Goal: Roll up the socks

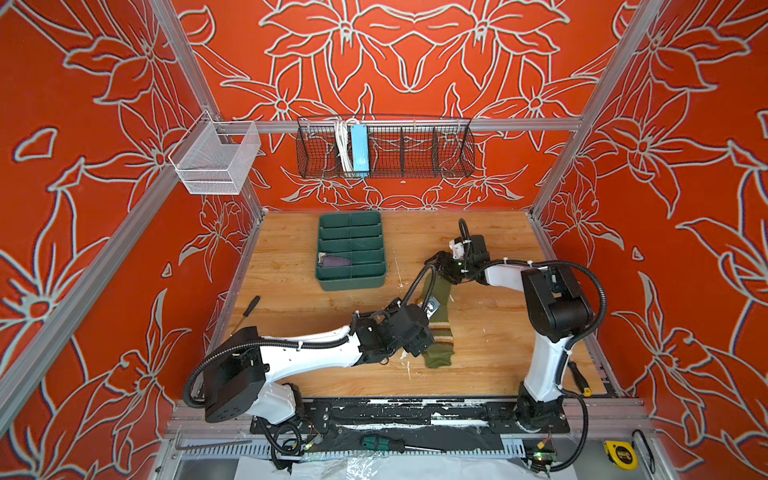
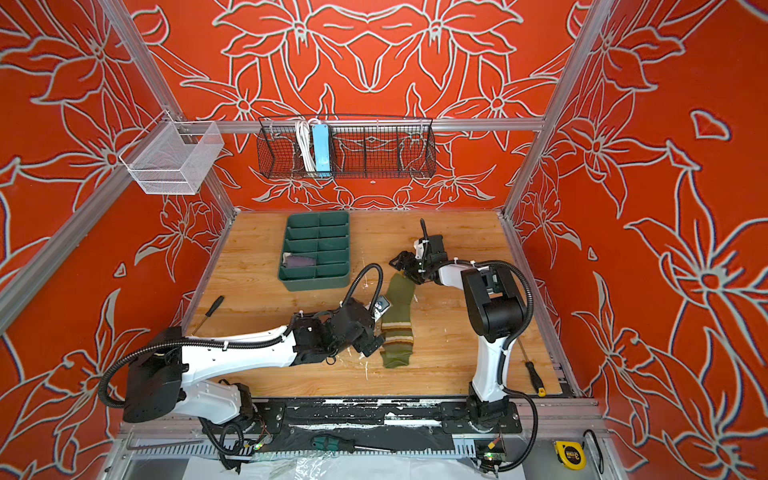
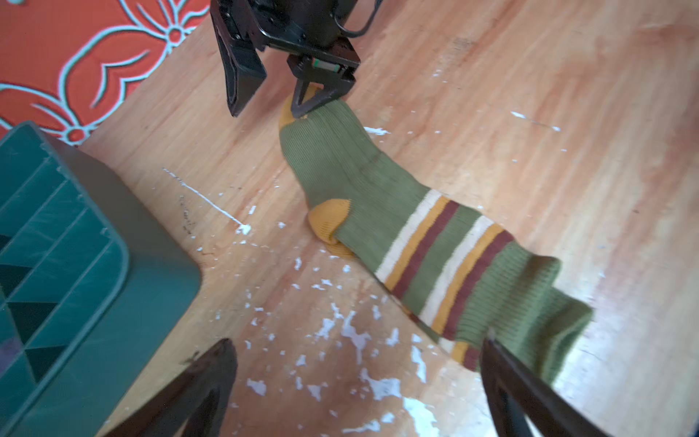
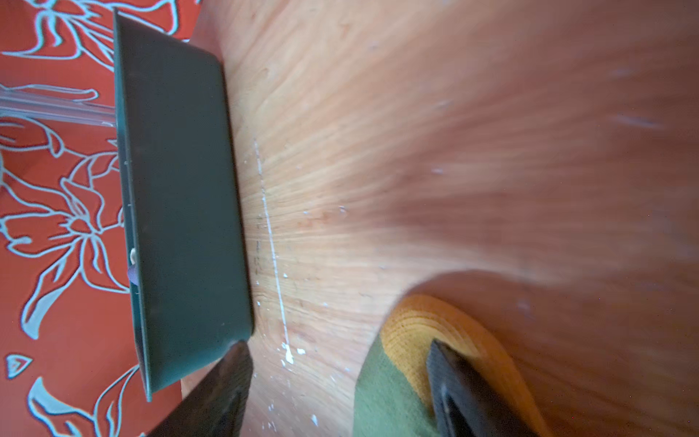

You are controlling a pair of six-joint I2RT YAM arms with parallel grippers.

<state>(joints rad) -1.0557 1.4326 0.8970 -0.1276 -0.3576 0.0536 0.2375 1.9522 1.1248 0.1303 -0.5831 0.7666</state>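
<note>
Left hand [image 3: 357, 340] over flecked tabletop [image 3: 491, 113], floral walls [image 1: 415, 62]

The left arm reaches low across the middle, left gripper [image 3: 357, 340] tipped downward, fingers [image 3: 204, 378] spread wide — the right arm folds inward, right gripper [image 3: 264, 112] low, fingers parted.

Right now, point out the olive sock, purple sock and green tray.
olive sock [image 3: 420, 242], left wrist view, stripes.
purple sock [image 1: 335, 262], in a top view, middle.
green tray [image 4: 181, 208], right wrist view, side wall.

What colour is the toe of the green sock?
Mustard yellow toe, clearest in the right wrist view.
</note>
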